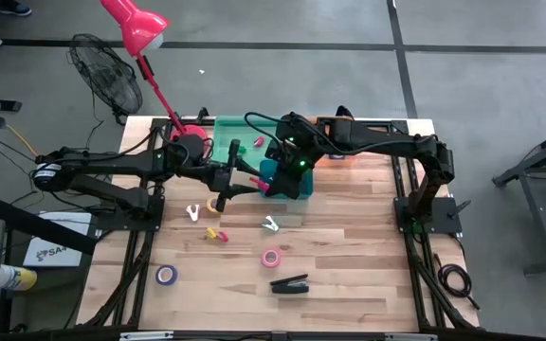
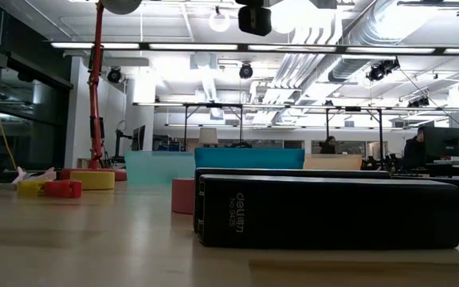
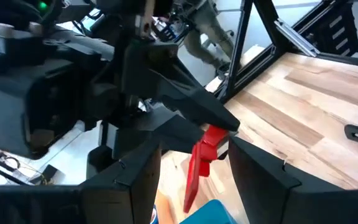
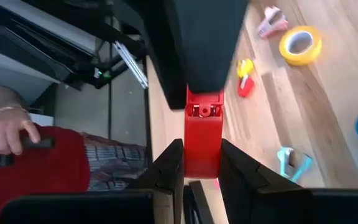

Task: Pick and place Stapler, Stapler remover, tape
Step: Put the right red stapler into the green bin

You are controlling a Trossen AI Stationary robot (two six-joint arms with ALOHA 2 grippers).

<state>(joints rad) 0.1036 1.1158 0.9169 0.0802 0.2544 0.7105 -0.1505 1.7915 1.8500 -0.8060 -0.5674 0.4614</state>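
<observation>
A wooden worktop (image 1: 349, 284) fills the middle of the high view, with a green tray (image 1: 227, 142) at its upper centre and a teal bin (image 1: 297, 187) just below the tray's right end. The two arms meet over that bin. The right hand (image 1: 275, 180) is closed on one red stapler (image 4: 202, 140); in the right wrist view it is gripped between the right fingers (image 4: 169, 168) while the left hand is part open at its far end. A black stapler (image 1: 290, 283) lies untouched at lower centre of the high view and fills the foreground of the low view. A pink tape roll (image 1: 270, 257) lies just above it, a purple roll (image 1: 166, 275) at lower left, and a yellow roll (image 4: 300, 45) is seen in the right wrist view's upper right. A teal remover (image 4: 294, 162) lies on the wood nearby.
</observation>
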